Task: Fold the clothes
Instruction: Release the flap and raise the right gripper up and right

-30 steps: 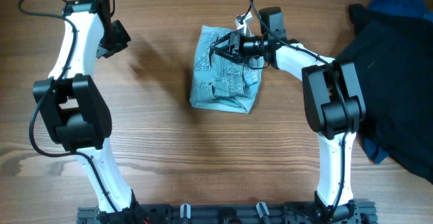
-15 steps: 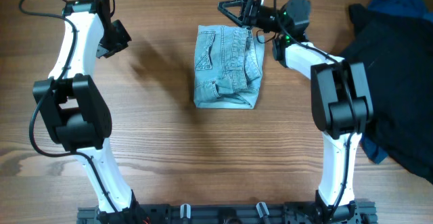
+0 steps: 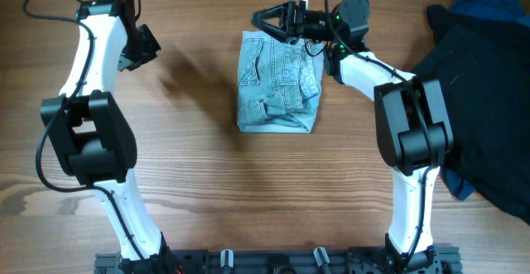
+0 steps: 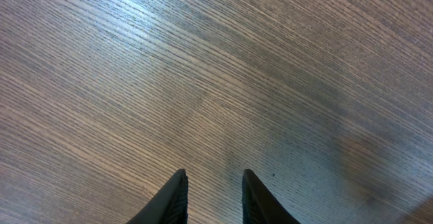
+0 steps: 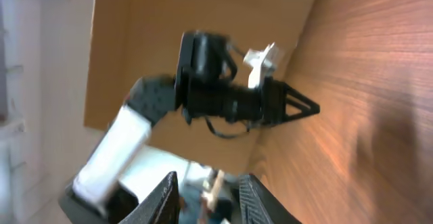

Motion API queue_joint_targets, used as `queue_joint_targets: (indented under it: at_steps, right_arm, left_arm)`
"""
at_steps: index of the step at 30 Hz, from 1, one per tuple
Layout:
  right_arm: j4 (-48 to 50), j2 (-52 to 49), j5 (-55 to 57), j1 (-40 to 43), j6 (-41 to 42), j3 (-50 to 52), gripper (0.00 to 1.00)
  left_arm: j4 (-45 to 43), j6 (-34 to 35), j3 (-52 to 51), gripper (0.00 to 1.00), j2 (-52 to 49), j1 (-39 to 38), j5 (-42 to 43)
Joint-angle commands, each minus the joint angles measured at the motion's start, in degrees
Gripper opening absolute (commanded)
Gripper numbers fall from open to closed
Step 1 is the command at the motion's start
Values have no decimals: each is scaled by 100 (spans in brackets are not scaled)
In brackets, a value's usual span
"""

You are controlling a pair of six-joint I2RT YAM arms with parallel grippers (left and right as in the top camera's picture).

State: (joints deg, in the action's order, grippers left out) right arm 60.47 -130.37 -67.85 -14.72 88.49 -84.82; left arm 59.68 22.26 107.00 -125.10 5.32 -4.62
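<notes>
**Right arm.** My right gripper (image 3: 261,19) hovers with its jaws slightly parted and empty. It is now clear of the far edge of the clothes (image 3: 279,84); a second ago it was pressing on their upper part. The clothes, a folded light-blue denim rectangle, lie just beneath and nearside of these fingertips, flatter and squarer than before.

**Left arm.** My left gripper (image 4: 214,176), also parted and holding nothing, stays over bare table (image 4: 203,61), with the clothes well off to its right.

**Surroundings.** A black garment (image 3: 484,100) lies beyond my right elbow.
</notes>
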Motion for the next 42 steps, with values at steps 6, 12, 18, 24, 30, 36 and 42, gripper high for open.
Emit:
queue_joint_targets:
  at_steps: [6,12,18,24,30,36,42]
  right_arm:
    - [-2264,140,2173,323,881,-48,35]
    - [-5766,140,3582,433,-505,-48,34]
    - [-6590,258,3974,586,-1799,-48,33]
    - [-6457,881,4325,717,-2527,-48,33]
    - [-5982,1902,3552,883,-3495,-48,34]
    - [-6599,2673,1633,750,-4404,-46,31]
    - [-8743,2839,2745,4,-4579,-46,18]
  left_arm:
    - [-2,96,63,27,146,9,223]
    - [4,96,63,28,146,9,221]
    - [85,94,63,30,146,11,221]
    - [79,94,63,33,146,11,221]
    - [79,94,63,34,146,11,221]
    - [76,94,63,34,146,11,221]
    - [94,94,63,34,146,11,221]
